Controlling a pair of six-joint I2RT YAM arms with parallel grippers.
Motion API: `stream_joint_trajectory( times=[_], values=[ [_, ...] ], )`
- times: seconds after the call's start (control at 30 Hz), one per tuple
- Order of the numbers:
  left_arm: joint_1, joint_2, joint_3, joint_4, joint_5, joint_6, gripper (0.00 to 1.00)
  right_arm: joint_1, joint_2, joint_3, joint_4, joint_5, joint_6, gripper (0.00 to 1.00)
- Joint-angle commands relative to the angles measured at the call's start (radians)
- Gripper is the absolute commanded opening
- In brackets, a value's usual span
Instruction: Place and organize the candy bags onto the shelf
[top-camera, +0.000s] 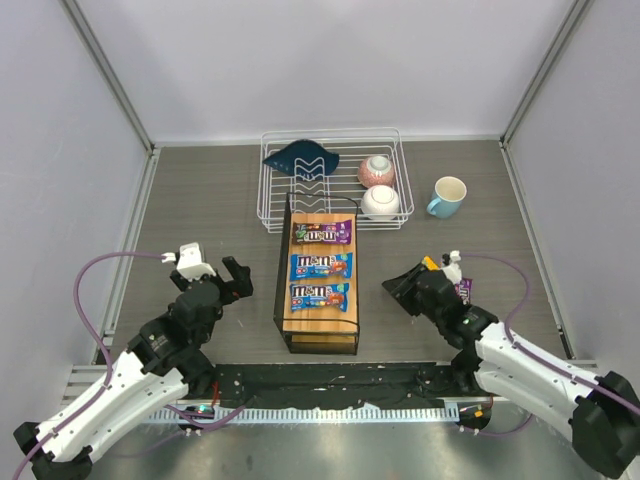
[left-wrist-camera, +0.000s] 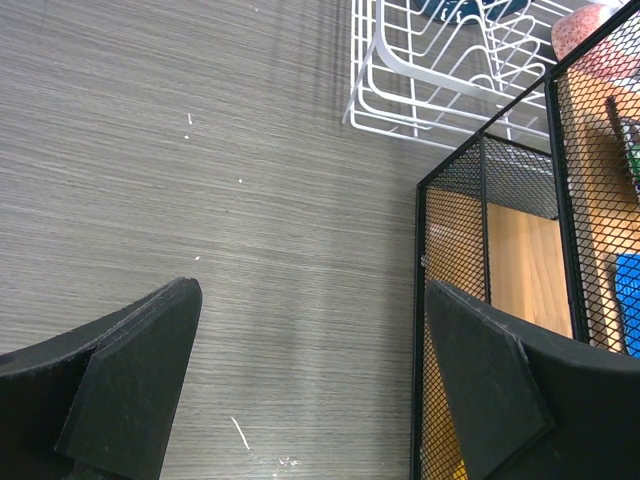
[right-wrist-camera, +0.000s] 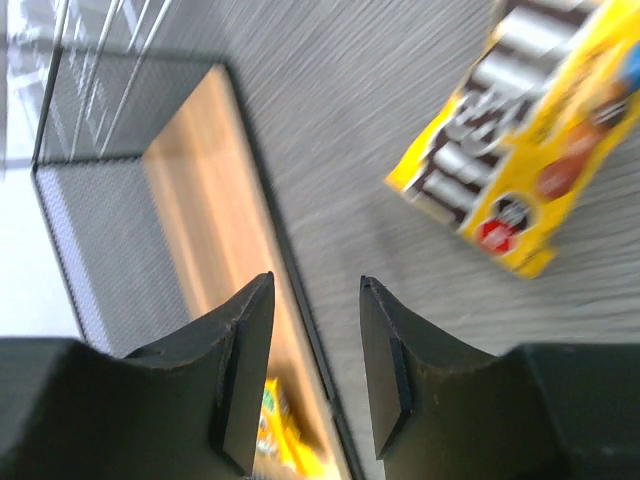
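The shelf stands mid-table. On its wooden top lie a purple candy bag and two blue candy bags. My left gripper is open and empty, just left of the shelf; in the left wrist view it hovers over bare table beside the shelf's mesh wall. My right gripper is open and empty right of the shelf. A yellow candy bag lies on the table beyond it. A purple bag peeks from behind the right arm. Another yellow bag shows low inside the shelf.
A white wire dish rack stands behind the shelf and holds a dark blue item, a pink bowl and a white bowl. A blue mug stands to its right. Grey walls close off three sides.
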Motion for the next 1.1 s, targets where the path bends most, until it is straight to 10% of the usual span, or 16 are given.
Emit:
stream_joint_trajectory(
  times=[0.0,0.47,1.07],
  values=[
    [-0.005,-0.012,0.008,0.024,-0.009,0.002,1.0,-0.135,0.012,0.1,-0.117,-0.058,-0.139,0.46],
    [-0.004,-0.017,0.005,0.018,-0.017,0.001,1.0,-0.298,0.207,0.406,-0.432,0.1,-0.356,0.6],
    [-0.005,-0.011,0.005,0.023,-0.015,0.002,1.0,-0.508,0.393,0.444,-0.294,0.082,-0.492,0.56]
  ],
)
